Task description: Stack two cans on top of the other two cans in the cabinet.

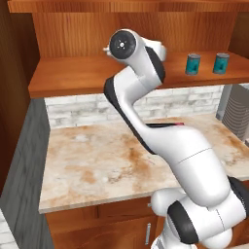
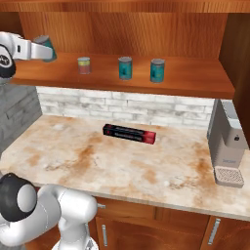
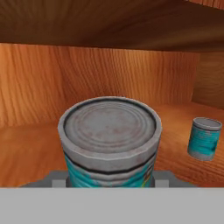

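The gripper is clamped on a teal can, and in the hand view that tin sits right between the finger tips, its grey ribbed lid facing up at us. From the right base view the held can hangs raised at the left end of the cabinet, tilted a touch and apparently clear of the plank shelf. Along that shelf to the right stand the yellow and red can, then a second teal can and a third teal can near each other, all upright. Down on the counter lies the long black-and-red box, well out of play. As for handling, this looks like a stiff, rigid little tin, probably smooth and a bit slippery on its label, so a squeeze around the mid-wall as here seems the right hold. Stacking will likely be fussy: rim must meet rim squarely, and a tilted release could send it rolling along the shelf.
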